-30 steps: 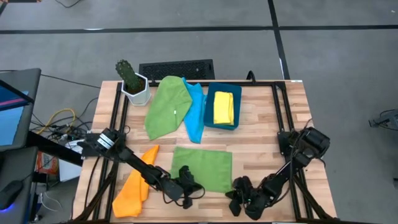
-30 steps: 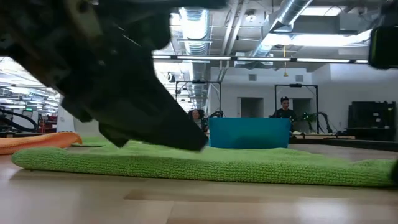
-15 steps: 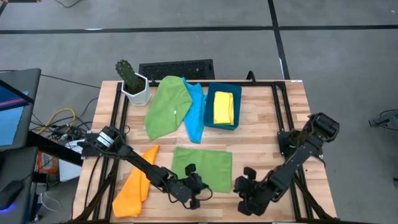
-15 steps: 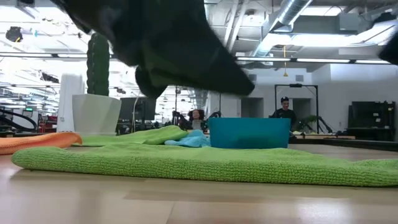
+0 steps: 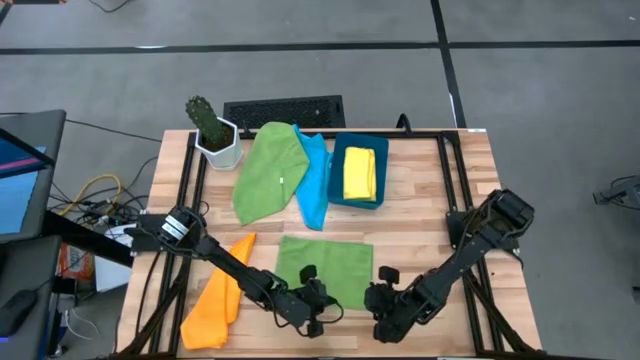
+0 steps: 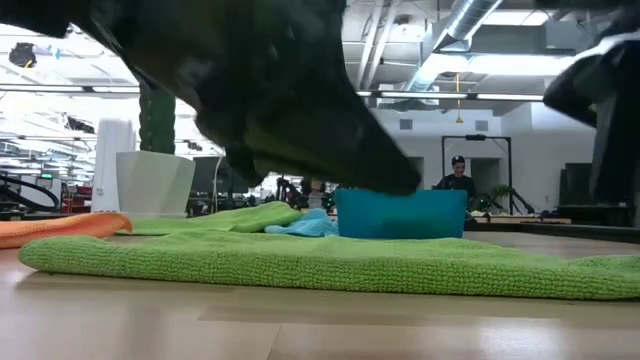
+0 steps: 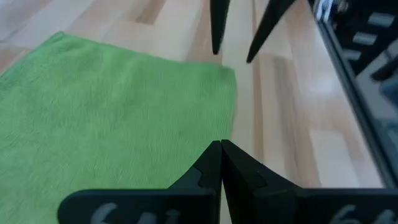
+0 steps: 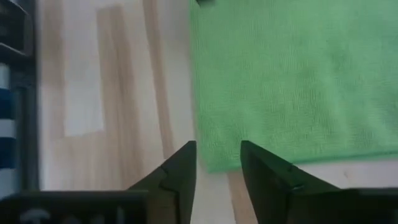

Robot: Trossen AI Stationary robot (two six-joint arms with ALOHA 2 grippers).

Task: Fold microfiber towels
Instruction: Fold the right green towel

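A green microfiber towel [image 5: 325, 268] lies flat near the table's front edge. My left gripper [image 5: 325, 303] hovers shut above its near edge [image 7: 221, 152], pointing toward the table's right. My right gripper [image 5: 375, 292] is open, its fingers standing over the towel's near right corner [image 8: 211, 163]. Whether they touch it does not show. An orange towel [image 5: 218, 295] lies at the near left. A second green towel [image 5: 270, 170] and a light blue one [image 5: 315, 182] are heaped at the back. A folded yellow towel [image 5: 360, 173] sits in the blue bin [image 5: 335, 185].
A potted cactus [image 5: 213, 132] and a black keyboard [image 5: 285, 110] stand along the far edge. Dark frame rails [image 5: 445, 180] run down both sides of the table. In the low view, people [image 6: 458, 175] sit in the room beyond the table.
My left gripper has risen off the flat green towel and shifted a little toward the table's right edge. My right gripper has moved toward the towel's near right corner. The towel has stayed flat.
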